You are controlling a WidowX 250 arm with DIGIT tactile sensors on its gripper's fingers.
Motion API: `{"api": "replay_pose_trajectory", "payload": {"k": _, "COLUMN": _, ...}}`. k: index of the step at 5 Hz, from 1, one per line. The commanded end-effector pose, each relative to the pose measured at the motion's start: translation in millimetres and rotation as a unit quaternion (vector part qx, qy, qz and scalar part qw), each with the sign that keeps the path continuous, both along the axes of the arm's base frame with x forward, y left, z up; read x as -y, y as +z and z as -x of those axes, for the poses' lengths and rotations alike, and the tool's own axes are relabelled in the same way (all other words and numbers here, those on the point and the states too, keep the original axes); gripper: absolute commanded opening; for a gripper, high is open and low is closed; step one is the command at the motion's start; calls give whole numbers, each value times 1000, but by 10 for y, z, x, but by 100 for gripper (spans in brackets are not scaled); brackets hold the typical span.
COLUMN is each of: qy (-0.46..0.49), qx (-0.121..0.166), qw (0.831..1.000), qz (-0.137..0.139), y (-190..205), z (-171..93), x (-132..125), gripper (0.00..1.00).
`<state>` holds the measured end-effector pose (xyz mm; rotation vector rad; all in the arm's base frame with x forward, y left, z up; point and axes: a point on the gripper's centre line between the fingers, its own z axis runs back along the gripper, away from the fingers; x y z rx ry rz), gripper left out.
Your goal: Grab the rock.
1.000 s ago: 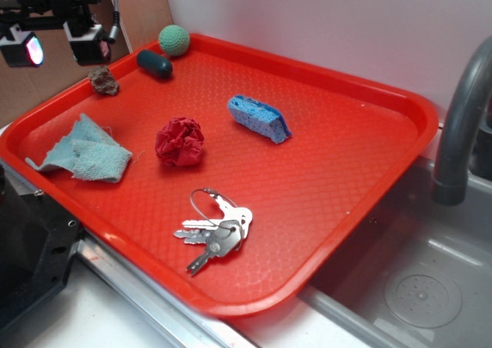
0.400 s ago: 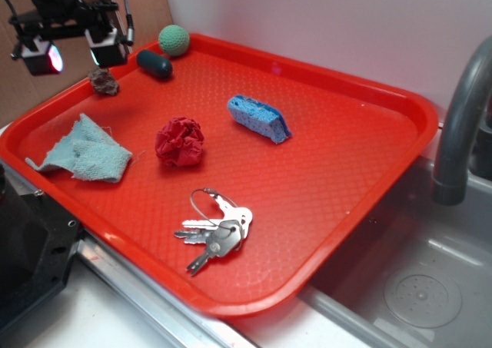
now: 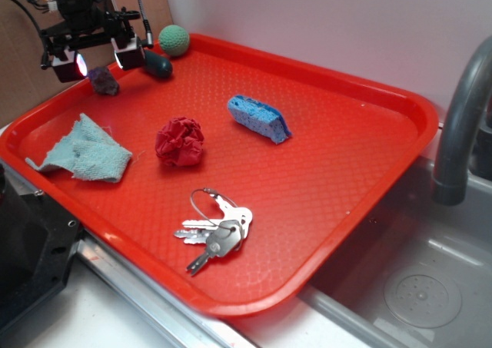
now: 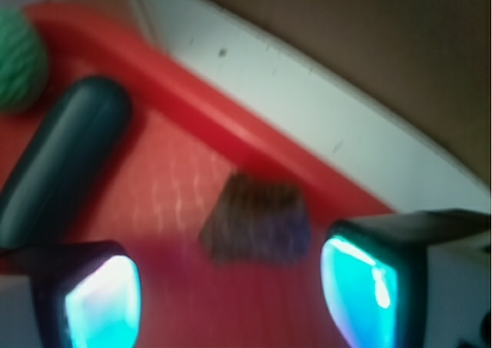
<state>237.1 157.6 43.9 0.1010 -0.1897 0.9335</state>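
We see the end effector spread wide over the back left corner of the red tray, its two fingers apart and holding nothing. The rock lies on the tray floor between and just below the fingertips; in the wrist view the rock sits near the tray's rim. The dark capsule and green ball lie just beside it, while the red cloth ball lies well apart.

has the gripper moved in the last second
Yes. The gripper has shifted right, toward the green ball on the tray's far edge, and now straddles the rock, jaws open.
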Motion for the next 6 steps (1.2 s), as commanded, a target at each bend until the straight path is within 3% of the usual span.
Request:
{"api": "replay_pose_trajectory", "payload": {"k": 1, "qy": 25, "qx": 11, "qw": 999, "qz": -21, "y": 201, "z": 173, "x": -163, "gripper": 100}}
{"api": "replay_pose_trajectory", "payload": {"k": 3, "qy": 18, "qx": 17, "qw": 999, "qz": -23, "y": 260, "z": 370, "x": -151, "gripper": 100}}
{"api": "replay_pose_trajectory", "payload": {"k": 5, "qy": 12, "qx": 8, "qw": 1000, "qz": -19, "y": 174, "z": 352, "x": -217, "gripper": 100}}
{"api": "replay_pose_trajectory", "payload": {"k": 6, "qy": -6, "qx": 7, "qw": 1000, "qz": -4, "y": 42, "z": 162, "x": -252, "gripper": 100}}
